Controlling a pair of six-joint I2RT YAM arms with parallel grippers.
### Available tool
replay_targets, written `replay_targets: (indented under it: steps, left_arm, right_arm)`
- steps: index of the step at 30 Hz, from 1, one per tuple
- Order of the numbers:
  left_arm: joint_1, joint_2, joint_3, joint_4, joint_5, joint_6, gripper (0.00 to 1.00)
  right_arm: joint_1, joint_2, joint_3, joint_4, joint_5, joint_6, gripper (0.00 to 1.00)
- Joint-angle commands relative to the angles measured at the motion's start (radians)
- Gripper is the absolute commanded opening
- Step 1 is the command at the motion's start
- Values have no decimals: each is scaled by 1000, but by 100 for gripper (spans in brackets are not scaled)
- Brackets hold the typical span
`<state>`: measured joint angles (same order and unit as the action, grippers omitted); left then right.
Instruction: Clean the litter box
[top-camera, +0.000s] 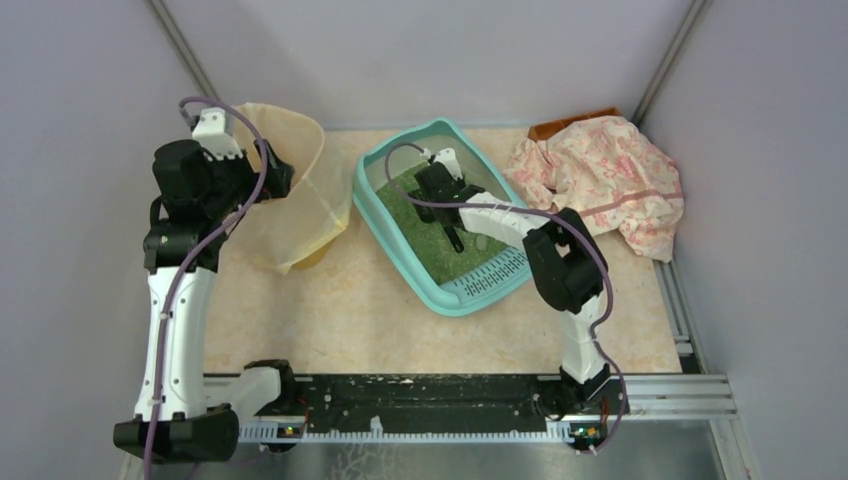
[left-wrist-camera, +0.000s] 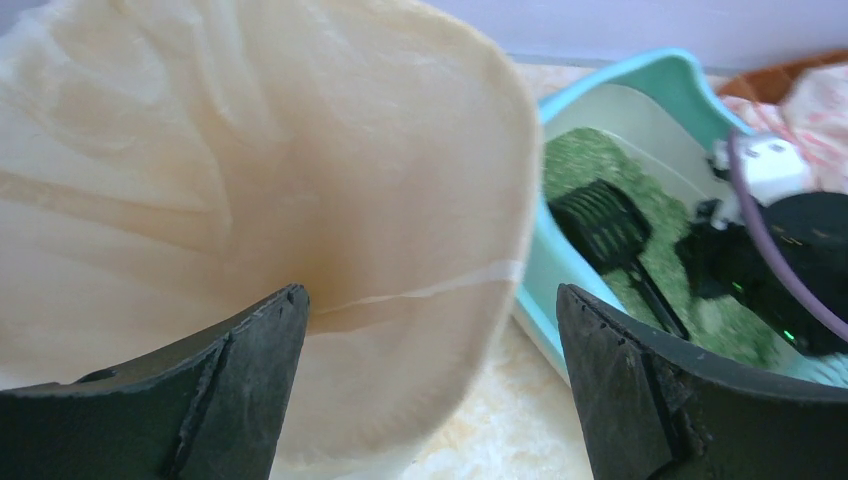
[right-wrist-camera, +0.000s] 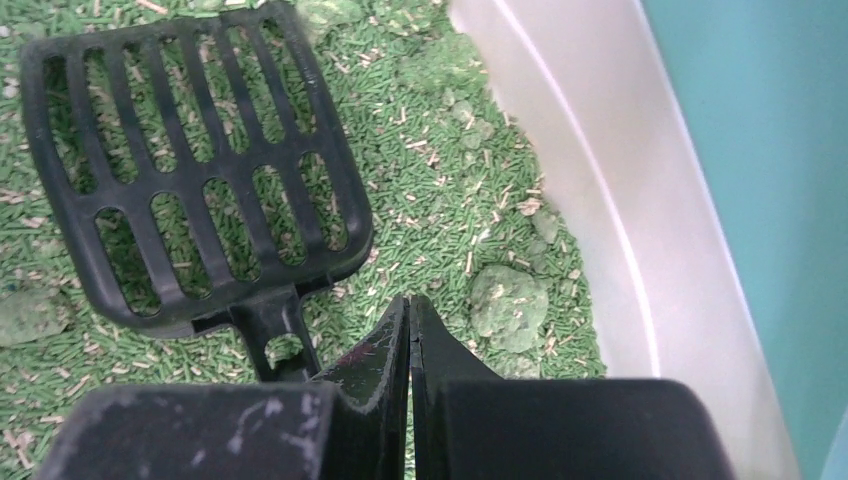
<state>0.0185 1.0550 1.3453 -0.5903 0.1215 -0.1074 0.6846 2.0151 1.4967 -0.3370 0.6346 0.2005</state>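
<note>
Two black fingers of the right gripper (right-wrist-camera: 410, 300) press tip to tip with nothing between them. They hang just over green granules (right-wrist-camera: 440, 180), beside the handle of a black slotted plastic scoop (right-wrist-camera: 200, 175) lying on the litter. That arm bends at the elbow and reaches leftward into the teal rounded plastic litter box (top-camera: 455, 303), which sits mid-table. The left gripper (left-wrist-camera: 430, 292) stands wide open and empty — its raised arm points it at the beige bag-lined bin (left-wrist-camera: 250, 150) just beside the tray.
</note>
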Motion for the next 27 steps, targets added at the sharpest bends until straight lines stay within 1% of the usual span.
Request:
replay_targets:
  steps: [1, 3, 4, 6, 9, 10, 12, 14, 16, 17, 18, 20, 21, 22, 25, 27]
  left_arm:
    - [0, -35, -1, 74, 303, 77, 99]
    - [-2, -5, 26, 68, 432, 118, 99]
    - [-2, 20, 39, 57, 462, 138, 99]
    - [-3, 52, 49, 39, 488, 175, 99]
    - [-2, 97, 37, 26, 475, 222, 99]
    - [-2, 111, 32, 22, 474, 227, 99]
    - [-2, 148, 32, -1, 475, 232, 97]
    - [-3, 181, 43, -37, 487, 234, 87]
    - [-5, 199, 55, -61, 499, 230, 65]
    - [-6, 202, 59, -68, 501, 225, 51]
    - [-8, 204, 63, -74, 499, 222, 41]
    - [-11, 200, 68, -82, 494, 215, 17]
    - [-12, 197, 71, -87, 493, 214, 10]
    - [-14, 194, 73, -91, 497, 213, 0]
    - [-14, 183, 69, -90, 530, 183, 0]
    - [-49, 183, 86, -114, 518, 150, 0]
  right_arm:
    - [10, -125, -9, 41, -74, 23, 0]
    - [11, -161, -26, 44, -101, 26, 0]
    - [11, -181, -35, 47, -114, 28, 0]
    - [11, -216, -60, 45, -139, 29, 0]
    - [12, -267, -90, 25, -137, 35, 0]
    - [11, -283, -100, 21, -132, 43, 3]
    - [11, -324, -126, 26, -141, 48, 13]
    - [10, -355, -148, 30, -156, 48, 20]
    - [10, -376, -165, 30, -155, 48, 24]
    - [10, -385, -171, 29, -151, 48, 25]
    - [11, -392, -176, 30, -150, 50, 27]
    - [11, -401, -187, 30, -154, 50, 28]
    - [11, -404, -192, 31, -156, 51, 29]
    - [10, -408, -196, 31, -155, 54, 29]
    - [11, -419, -216, 39, -165, 60, 31]
    - [11, -427, -227, 41, -178, 67, 31]
